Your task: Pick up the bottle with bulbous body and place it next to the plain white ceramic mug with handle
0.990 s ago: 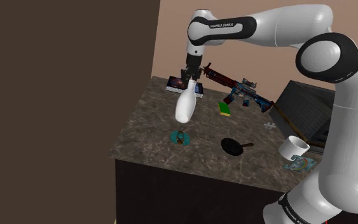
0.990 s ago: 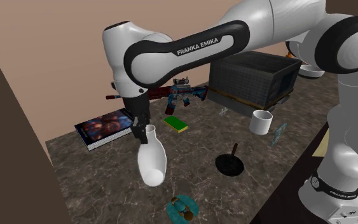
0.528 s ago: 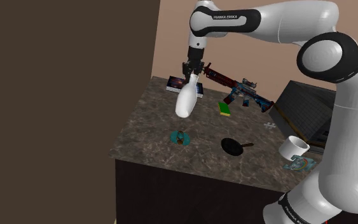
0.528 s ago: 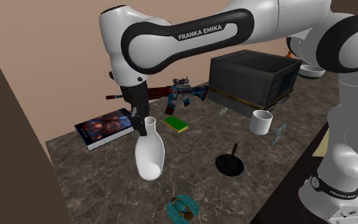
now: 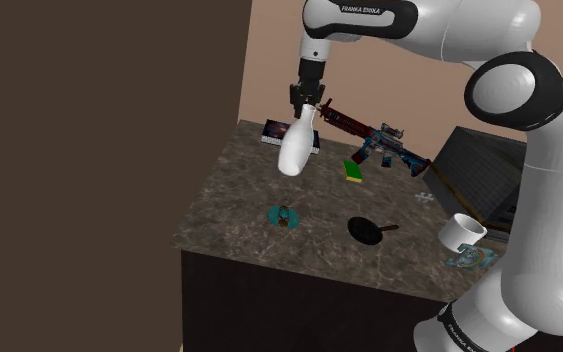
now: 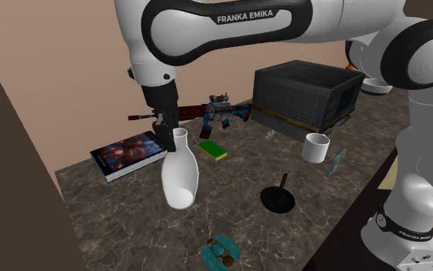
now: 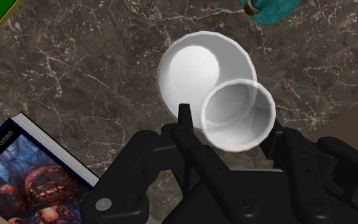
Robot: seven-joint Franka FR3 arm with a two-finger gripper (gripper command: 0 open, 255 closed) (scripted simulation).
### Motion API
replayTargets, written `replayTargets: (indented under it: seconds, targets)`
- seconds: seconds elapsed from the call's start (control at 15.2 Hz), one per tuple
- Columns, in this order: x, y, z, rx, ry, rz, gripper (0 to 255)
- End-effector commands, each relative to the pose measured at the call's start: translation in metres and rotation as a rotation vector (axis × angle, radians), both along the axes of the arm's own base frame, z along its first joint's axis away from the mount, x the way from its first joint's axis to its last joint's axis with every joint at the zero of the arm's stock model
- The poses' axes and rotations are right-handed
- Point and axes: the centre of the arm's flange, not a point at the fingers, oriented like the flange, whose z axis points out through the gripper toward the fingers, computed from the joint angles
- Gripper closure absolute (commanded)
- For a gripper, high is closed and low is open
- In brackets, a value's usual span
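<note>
A white bottle with a bulbous body hangs in the air above the dark marble counter, its neck uppermost. My black gripper is shut on the neck's rim. In the wrist view the fingers clasp the bottle's open mouth, with the round body below it. The white mug with a handle stands far off, near the counter's edge by the stand.
On the counter lie a picture book, a red and blue toy rifle, a green pad, a black pan and a teal trinket. A dark box stands behind the mug.
The arm has risen and lifted the bottle higher above the counter. The bottle hangs at about the same slight tilt as before.
</note>
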Motion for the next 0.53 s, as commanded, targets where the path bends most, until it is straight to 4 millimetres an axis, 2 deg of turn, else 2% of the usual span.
replayTargets:
  seconds: [0.0,0.46]
  targets:
    - [0.0,-0.001,0.012,0.0,0.0,0.0,255]
    - [0.0,-0.001,0.049,0.0,0.0,0.0,255]
